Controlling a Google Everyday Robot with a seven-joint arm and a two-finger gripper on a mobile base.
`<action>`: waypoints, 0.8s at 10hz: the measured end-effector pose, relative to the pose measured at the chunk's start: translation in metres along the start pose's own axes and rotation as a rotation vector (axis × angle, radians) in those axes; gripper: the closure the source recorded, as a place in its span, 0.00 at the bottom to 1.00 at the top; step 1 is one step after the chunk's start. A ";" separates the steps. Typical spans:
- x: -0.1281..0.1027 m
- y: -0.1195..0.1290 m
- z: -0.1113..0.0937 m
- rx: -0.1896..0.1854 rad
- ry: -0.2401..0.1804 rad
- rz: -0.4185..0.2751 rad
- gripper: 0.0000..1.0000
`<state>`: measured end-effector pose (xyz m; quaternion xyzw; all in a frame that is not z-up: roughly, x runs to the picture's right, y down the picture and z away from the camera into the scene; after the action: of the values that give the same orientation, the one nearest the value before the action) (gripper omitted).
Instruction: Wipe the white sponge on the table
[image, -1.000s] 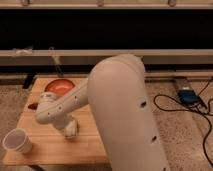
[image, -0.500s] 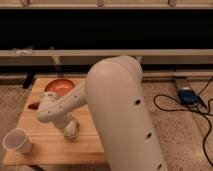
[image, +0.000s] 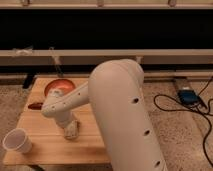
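The robot's thick white arm (image: 120, 115) fills the near right and reaches toward 9 o'clock over the table (image: 47, 146). A white paper cup (image: 16, 141) stands upright at the table's near-left corner, about 8 o'clock from the gripper (image: 70, 126). The gripper points down near the table's middle, right at the white sponge (image: 73, 133), which lies on the wood; whether it is apart or clamped on the sponge cannot be told. A dark red object (image: 36, 105) lies at 10 o'clock, and the orange bowl (image: 59, 88) at 12 o'clock. A blue device (image: 188, 96) lies on the floor toward 2 o'clock.
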<state>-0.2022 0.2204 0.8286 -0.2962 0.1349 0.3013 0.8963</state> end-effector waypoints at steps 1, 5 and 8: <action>0.000 -0.001 0.002 -0.006 0.003 0.000 0.42; 0.003 -0.007 -0.001 -0.011 -0.009 -0.007 0.83; 0.006 -0.014 -0.024 -0.019 -0.065 -0.022 1.00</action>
<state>-0.1905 0.1996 0.8136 -0.2960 0.0995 0.3023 0.9006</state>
